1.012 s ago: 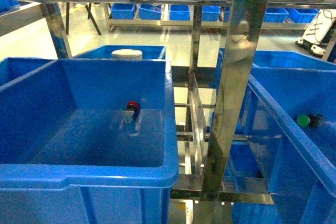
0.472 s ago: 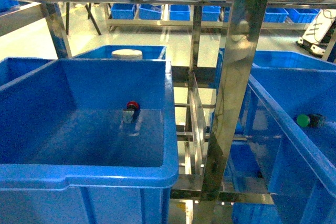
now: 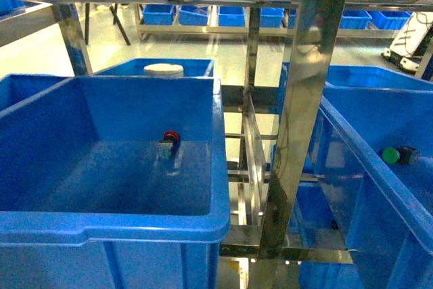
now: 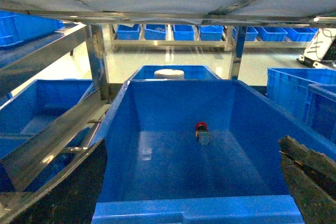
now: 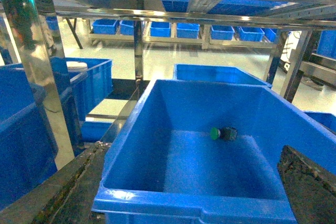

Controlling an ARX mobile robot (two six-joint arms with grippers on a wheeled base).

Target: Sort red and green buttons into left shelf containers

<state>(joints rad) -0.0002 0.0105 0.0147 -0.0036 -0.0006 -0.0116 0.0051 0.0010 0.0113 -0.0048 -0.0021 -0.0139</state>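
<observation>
The red button (image 3: 170, 138) lies near the back wall of a large blue container (image 3: 218, 167) left of the steel post; the left wrist view also shows this red button (image 4: 201, 130) in its container (image 4: 194, 212). The green button (image 3: 390, 156) lies on its side in another blue container (image 3: 352, 153) right of the post, and the same green button (image 5: 216, 133) and container (image 5: 157, 198) appear in the right wrist view. My left gripper (image 4: 193, 148) and right gripper (image 5: 193, 153) each hover before a container's near rim, open and empty. Neither gripper shows in the head view.
A shiny steel shelf post (image 3: 304, 99) stands between the two containers, with shelf rails overhead. More blue bins sit behind and beside them; one holds a white round lid (image 3: 164, 69). A row of small blue bins (image 3: 223, 15) lines a far rack.
</observation>
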